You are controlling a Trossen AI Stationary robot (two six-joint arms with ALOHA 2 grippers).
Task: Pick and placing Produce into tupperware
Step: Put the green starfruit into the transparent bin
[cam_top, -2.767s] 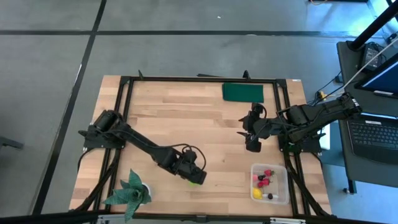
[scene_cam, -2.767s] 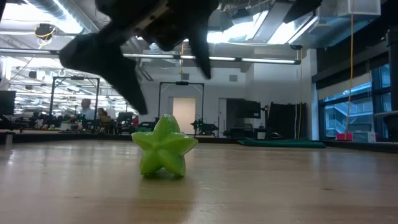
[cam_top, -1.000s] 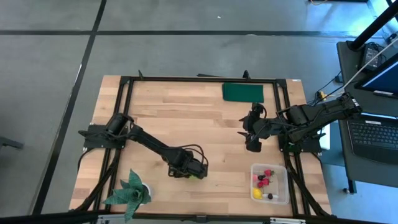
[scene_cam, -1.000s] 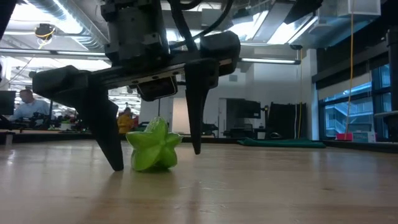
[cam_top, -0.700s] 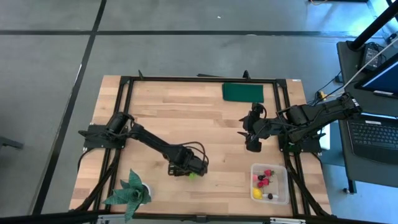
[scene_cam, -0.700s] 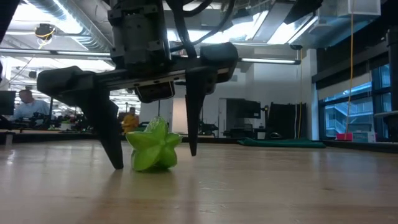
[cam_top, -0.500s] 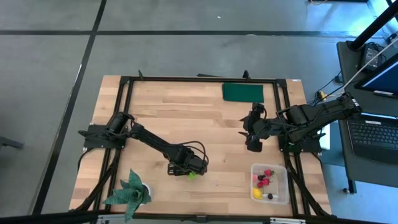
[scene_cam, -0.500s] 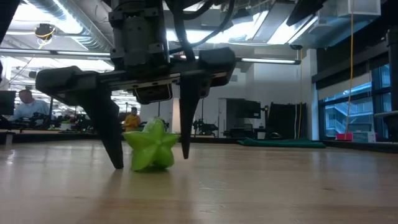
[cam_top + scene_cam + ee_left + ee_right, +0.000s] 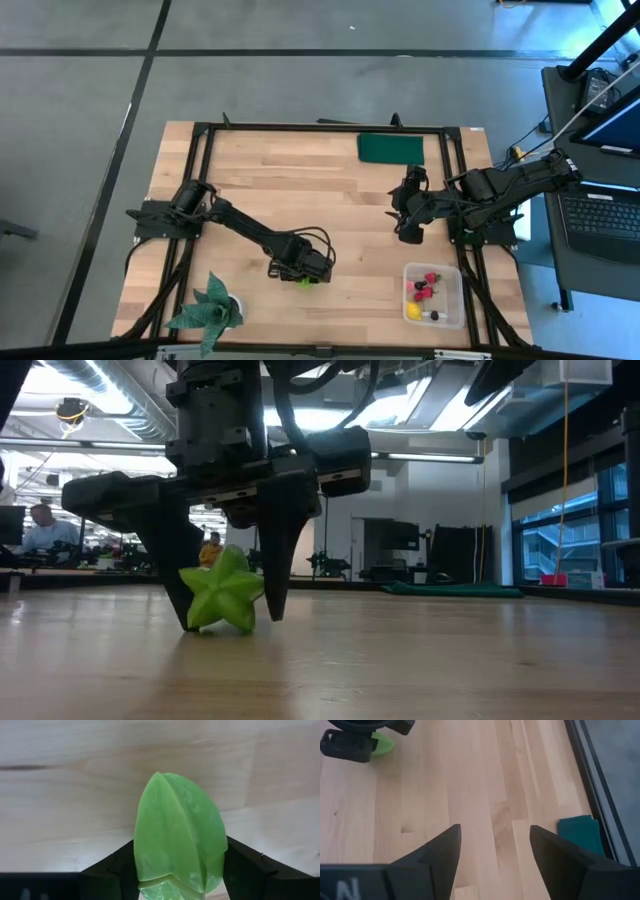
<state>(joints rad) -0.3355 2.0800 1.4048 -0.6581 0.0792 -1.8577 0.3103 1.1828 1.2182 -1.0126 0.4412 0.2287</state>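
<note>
On the table (image 9: 300, 190) – left gripper (image 9: 225, 605) clamped on green star fruit (image 9: 222, 593) | right gripper (image 9: 492, 845) – fingers apart, aloft

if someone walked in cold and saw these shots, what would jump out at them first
Probably the bright green star-shaped fruit on the wooden table, pinched between the fingers of the left gripper toward the table's front middle. Next would be the clear plastic box at the front right corner, already holding a yellow fruit, red berries and a dark one. The right gripper hangs open above the table just behind that box.
</note>
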